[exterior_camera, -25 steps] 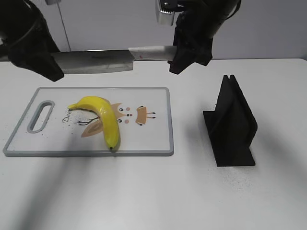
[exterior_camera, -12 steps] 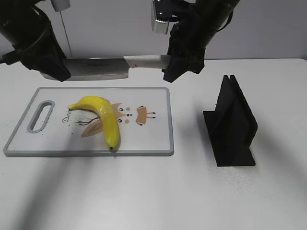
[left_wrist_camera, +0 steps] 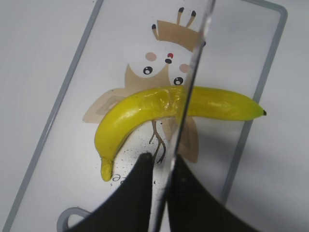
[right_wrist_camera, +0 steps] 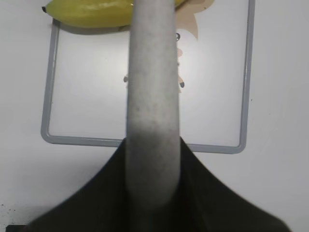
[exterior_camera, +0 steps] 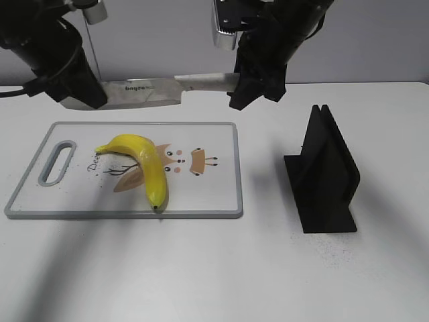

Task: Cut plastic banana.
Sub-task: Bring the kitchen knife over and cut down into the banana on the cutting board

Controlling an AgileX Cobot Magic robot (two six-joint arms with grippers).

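Observation:
The plastic banana, whole and bright yellow, lies on the white cutting board. A knife hangs level above the board's far edge, held at both ends. My left gripper is shut on the blade's tip end. My right gripper is shut on the pale handle. In the left wrist view the blade runs edge-on above the middle of the banana, between my left gripper's fingers. In the right wrist view the handle sits in my right gripper, with the banana beyond.
A black knife holder stands on the white table to the right of the board. The board has a grey rim and a handle slot at its left end.
My left gripper has moved right along the blade. The knife has shifted slightly left and settled, with its flat side and lettering now showing. The banana has not moved.

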